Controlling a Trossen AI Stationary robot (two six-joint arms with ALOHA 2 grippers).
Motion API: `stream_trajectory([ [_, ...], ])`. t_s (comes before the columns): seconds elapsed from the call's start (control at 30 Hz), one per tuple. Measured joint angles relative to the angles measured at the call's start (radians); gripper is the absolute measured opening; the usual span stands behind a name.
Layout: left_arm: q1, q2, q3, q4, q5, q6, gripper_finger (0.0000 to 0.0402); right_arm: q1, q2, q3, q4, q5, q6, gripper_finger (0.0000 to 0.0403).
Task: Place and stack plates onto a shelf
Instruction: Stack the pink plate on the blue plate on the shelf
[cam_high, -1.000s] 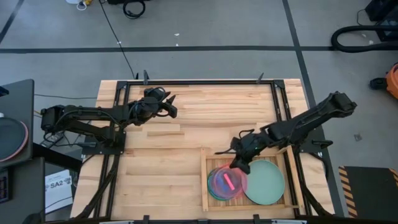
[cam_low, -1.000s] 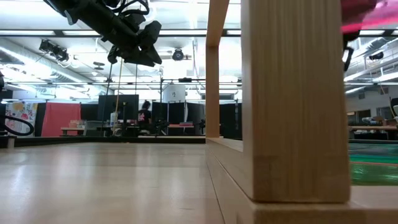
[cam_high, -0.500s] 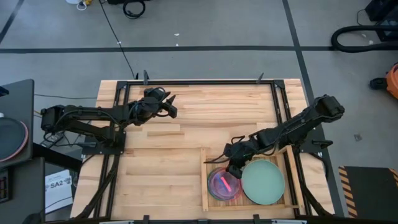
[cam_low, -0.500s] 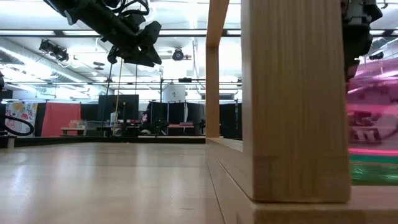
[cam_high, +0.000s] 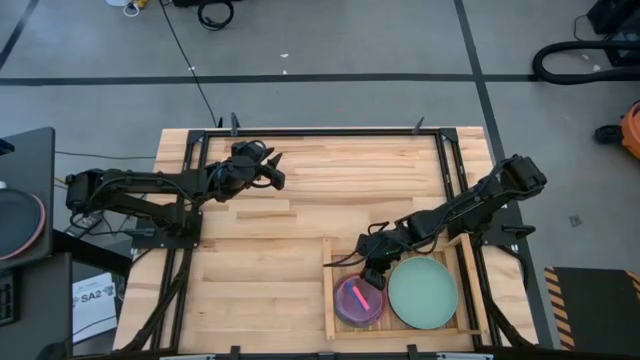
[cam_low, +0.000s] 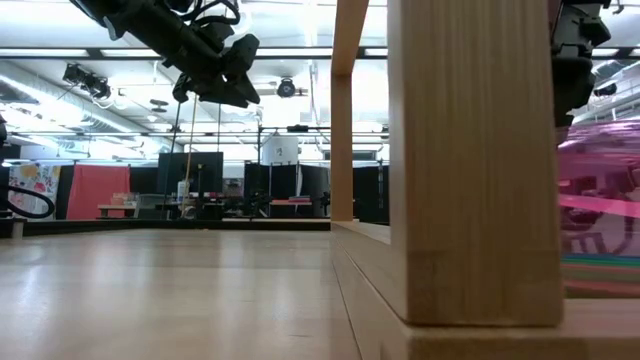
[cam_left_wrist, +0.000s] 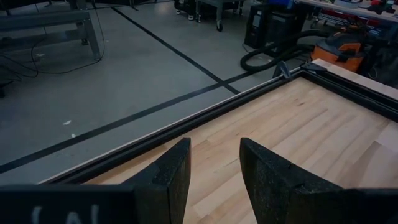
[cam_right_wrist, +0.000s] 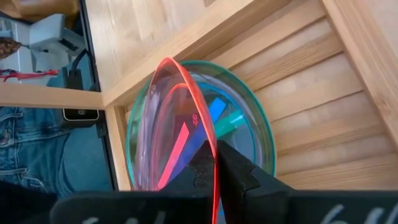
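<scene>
pink translucent plate (cam_high: 359, 297) – pinched by right hand (cam_high: 373, 275), over cyan plate (cam_right_wrist: 258, 127) in wooden shelf (cam_high: 328, 290). left hand (cam_high: 272, 168) – parted, empty, above desk (cam_high: 260, 270).

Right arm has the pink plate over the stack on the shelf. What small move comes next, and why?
Probably ease the pink plate flat and release. The right tool grips its rim, tilted above the cyan plate on the shelf.
</scene>
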Motion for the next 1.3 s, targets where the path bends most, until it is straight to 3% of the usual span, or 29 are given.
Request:
stream_trajectory([
  [1.1,0.0,0.0,0.0,-0.004,0.0,0.002,0.0144,-0.005,0.0,0.0,0.007,-0.004,-0.008,0.0173],
  [1.3,0.0,0.0,0.0,-0.004,0.0,0.002,0.0144,-0.045,0.0,0.0,0.007,-0.13,-0.058,0.0172],
])
